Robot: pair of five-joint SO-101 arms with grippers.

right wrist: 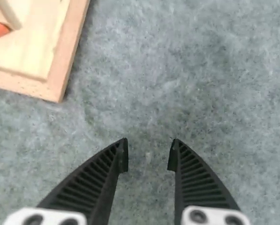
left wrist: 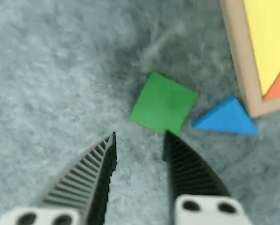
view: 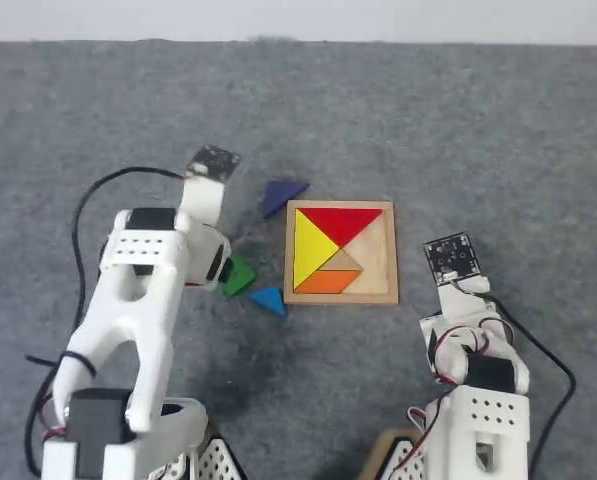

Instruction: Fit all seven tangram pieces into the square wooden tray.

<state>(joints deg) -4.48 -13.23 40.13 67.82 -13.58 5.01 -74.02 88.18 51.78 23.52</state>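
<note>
- I work on a table point(view: 428, 120) covered in grey felt.
- The square wooden tray point(view: 340, 298) lies flat at its middle.
- A green square point(view: 240, 276) lies left of the tray.
- A light blue triangle point(view: 269, 299) lies just beside the tray's near-left corner.
- A dark blue triangle point(view: 281, 193) lies by its far-left corner.

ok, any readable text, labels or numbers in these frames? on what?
None readable.
No print on tray, green piece or mat.
Left board and right board on the arms' wrists: marks too small to read.
</note>
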